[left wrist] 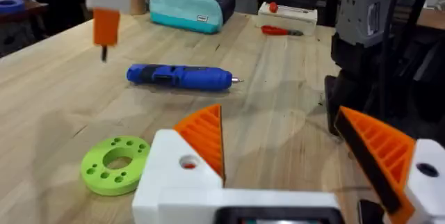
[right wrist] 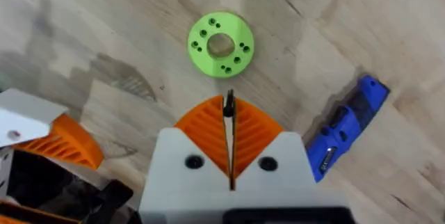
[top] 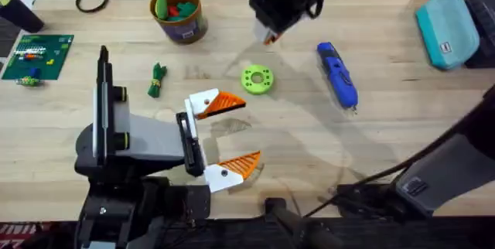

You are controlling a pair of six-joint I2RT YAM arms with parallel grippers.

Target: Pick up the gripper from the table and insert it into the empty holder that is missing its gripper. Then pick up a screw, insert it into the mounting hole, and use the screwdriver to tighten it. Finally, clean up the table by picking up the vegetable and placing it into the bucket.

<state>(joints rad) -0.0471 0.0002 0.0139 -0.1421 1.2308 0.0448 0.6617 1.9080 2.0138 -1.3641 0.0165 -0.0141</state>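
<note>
My right gripper point(top: 268, 39) hangs above the table's far middle, shut on a thin dark screw point(right wrist: 227, 103) held between its orange pads. Just below it lies a lime-green disc point(top: 257, 79) with several small holes. The blue screwdriver point(top: 338, 75) lies flat to the disc's right. My left gripper point(top: 232, 134) stands open near the front middle, pointing right, past the disc's front side, nothing between its fingers. The dark-green vegetable point(top: 158, 80) lies left of it. The yellow-tan bucket point(top: 178, 13) stands at the back and holds red and green pieces. The loose gripper sits in its holder on my left gripper.
A thin black ring point(top: 92, 0) lies at the back left. A green board point(top: 35, 56) sits at the left edge. A teal pouch point(top: 448, 28) rests at the back right. My left gripper's open fingers lie between the disc and the front edge.
</note>
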